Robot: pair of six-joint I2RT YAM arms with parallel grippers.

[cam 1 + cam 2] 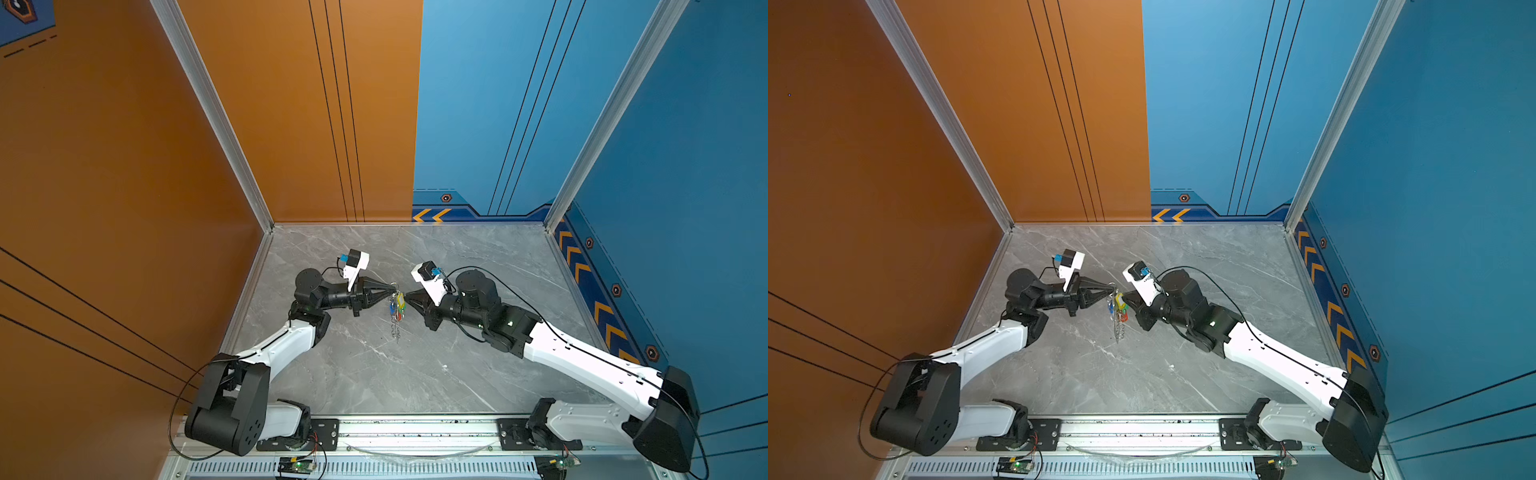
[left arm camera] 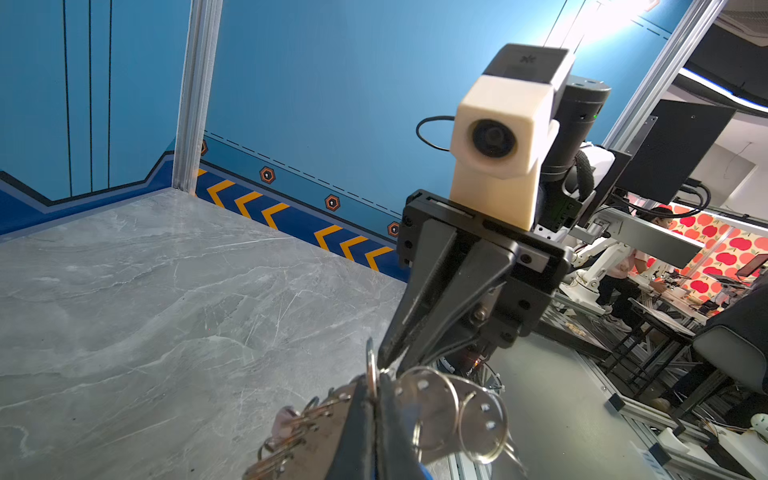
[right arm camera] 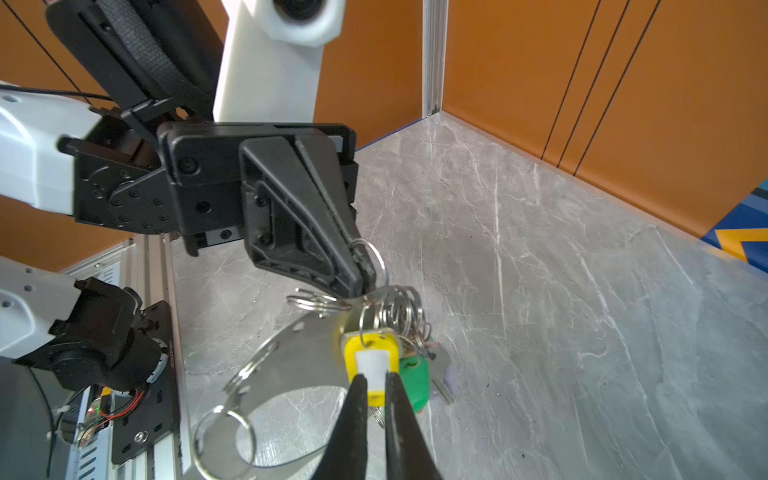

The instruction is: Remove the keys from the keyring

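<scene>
My left claw (image 3: 365, 270) is clenched on the top edge of the keyring (image 3: 291, 353), which hangs over the desk (image 3: 540, 291) with its long axis running straight down. The keys (image 3: 415, 374) bunch just under that grip, tags pointing down. My right claw (image 3: 374, 380) sits at the yellow tag (image 3: 372, 347), jaws a sliver apart; I cannot tell whether it pinches. I should hold the hoop steady, take the tag squarely, and ease its split ring off without twisting.

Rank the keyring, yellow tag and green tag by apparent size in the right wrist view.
1. keyring
2. yellow tag
3. green tag, though it is partly hidden behind the yellow tag, so the order of these two is unsure.
</scene>
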